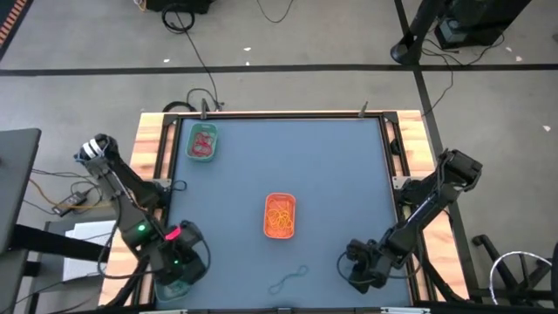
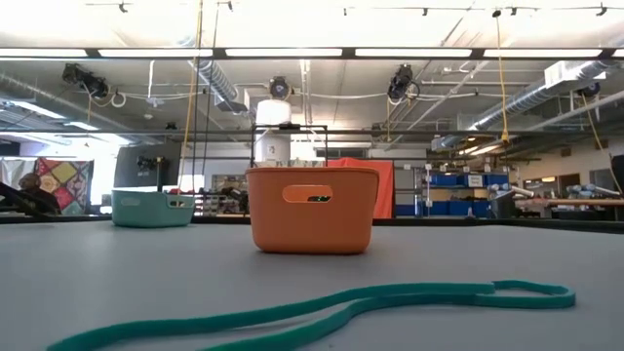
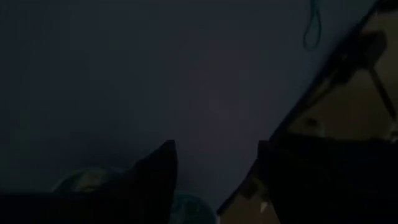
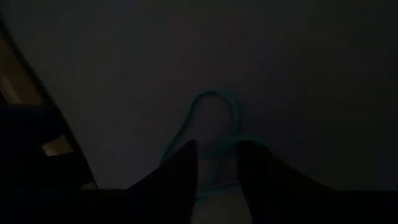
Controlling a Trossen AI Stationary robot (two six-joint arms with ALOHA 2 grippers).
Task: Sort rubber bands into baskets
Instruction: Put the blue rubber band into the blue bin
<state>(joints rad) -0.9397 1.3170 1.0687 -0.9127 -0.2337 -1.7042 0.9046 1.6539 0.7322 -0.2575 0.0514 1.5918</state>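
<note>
My left gripper (image 1: 179,266) (image 3: 214,168) stands open above a greenish basket (image 1: 168,286) at the table's near left corner, which it mostly hides. My right gripper (image 1: 359,272) (image 4: 217,165) is low over the near right of the table, fingers apart. The right wrist view shows a teal rubber band (image 4: 210,118) lying just past the fingertips and running in between them. This long teal band (image 1: 289,279) (image 2: 322,307) lies flat near the front edge. An orange basket (image 1: 280,215) (image 2: 312,210) holds orange bands. A teal basket (image 1: 202,142) (image 2: 151,207) at the far left holds red ones. My right gripper points steeply down with the teal band's near end (image 4: 214,183) showing between its two fingers. I cannot tell whether either finger touches the band. The band lies flat on the table.
Wooden side rails (image 1: 150,148) (image 1: 417,166) border the grey table top on the left and right. Bare table lies between the orange basket and both grippers. Black cables (image 1: 196,100) run on the floor past the far edge.
</note>
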